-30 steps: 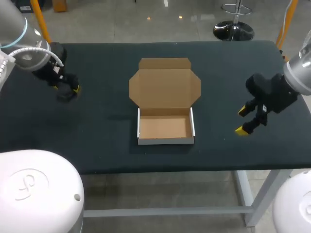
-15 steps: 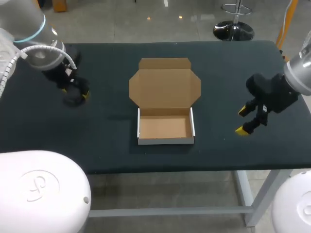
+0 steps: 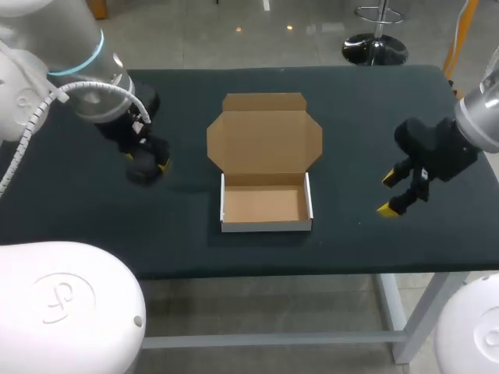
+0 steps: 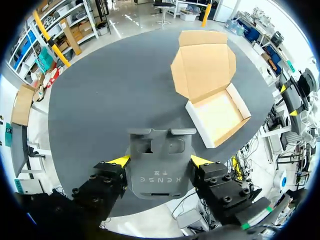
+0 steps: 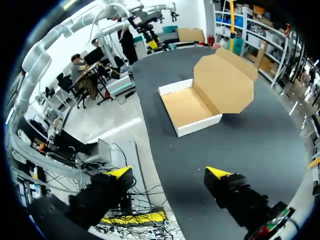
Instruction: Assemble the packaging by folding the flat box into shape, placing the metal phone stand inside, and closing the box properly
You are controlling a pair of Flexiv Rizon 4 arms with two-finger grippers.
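Edging toward the box (image 3: pixel 265 226), the left gripper (image 3: pixel 152 162) is clamping the stand (image 4: pixel 159 167), the right gripper (image 3: pixel 392 193) is hanging wide open and empty, and the box is sitting between them, folded but awaiting filling and closing.

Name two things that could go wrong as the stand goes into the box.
The phone stand, pinched only at its side edges by the left jaws, might slip or tilt. Nothing holds the shallow box; a stand lowered off-centre could catch a wall and push it.
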